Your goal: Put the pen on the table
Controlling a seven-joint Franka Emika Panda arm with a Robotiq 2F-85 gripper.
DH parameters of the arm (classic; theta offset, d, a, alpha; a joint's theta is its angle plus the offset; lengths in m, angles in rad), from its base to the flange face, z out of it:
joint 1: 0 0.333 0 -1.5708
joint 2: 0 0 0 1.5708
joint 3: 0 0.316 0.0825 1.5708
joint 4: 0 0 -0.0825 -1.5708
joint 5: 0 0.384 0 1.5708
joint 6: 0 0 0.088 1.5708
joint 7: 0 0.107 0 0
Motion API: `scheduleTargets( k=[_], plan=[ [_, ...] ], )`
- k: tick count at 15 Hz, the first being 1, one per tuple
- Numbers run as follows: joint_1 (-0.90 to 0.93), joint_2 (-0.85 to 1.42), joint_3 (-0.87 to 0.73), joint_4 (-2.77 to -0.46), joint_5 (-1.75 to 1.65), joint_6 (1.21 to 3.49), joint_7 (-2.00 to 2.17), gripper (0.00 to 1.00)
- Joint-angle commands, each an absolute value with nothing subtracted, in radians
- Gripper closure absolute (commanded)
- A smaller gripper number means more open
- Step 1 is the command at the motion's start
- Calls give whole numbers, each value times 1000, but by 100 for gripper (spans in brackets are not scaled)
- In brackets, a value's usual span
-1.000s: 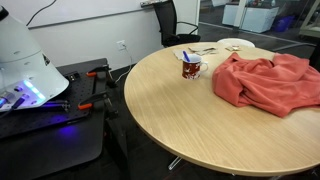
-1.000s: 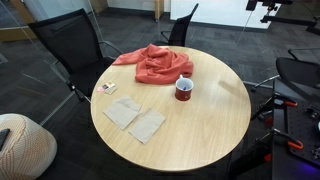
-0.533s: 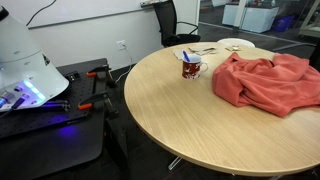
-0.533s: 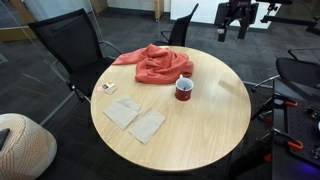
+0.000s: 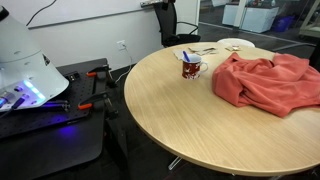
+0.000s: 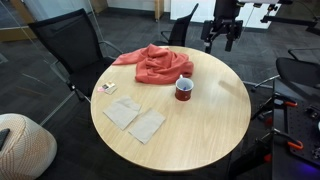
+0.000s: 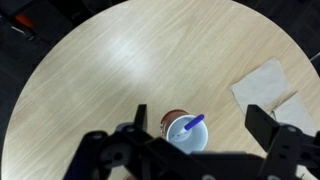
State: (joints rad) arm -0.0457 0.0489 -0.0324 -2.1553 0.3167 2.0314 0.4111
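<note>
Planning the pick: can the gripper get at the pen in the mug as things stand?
Probably yes. The gripper hangs open above the table, the pen sticks up past the rim of the mug, and nothing covers it; the red cloth lies apart from the mug.

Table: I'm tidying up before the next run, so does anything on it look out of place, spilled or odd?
The pen stands tilted inside the red mug instead of lying on the table. A red cloth lies crumpled in a heap near one edge. No spill shows.
</note>
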Motion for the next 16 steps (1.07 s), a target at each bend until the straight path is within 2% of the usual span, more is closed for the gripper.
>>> scheduleTargets(
  k=[1,16],
  plan=[
    [-42,49,-37,-2152,316,2029,417,0],
    [-13,339,-41,-1980,305,2070,469,0]
  ],
)
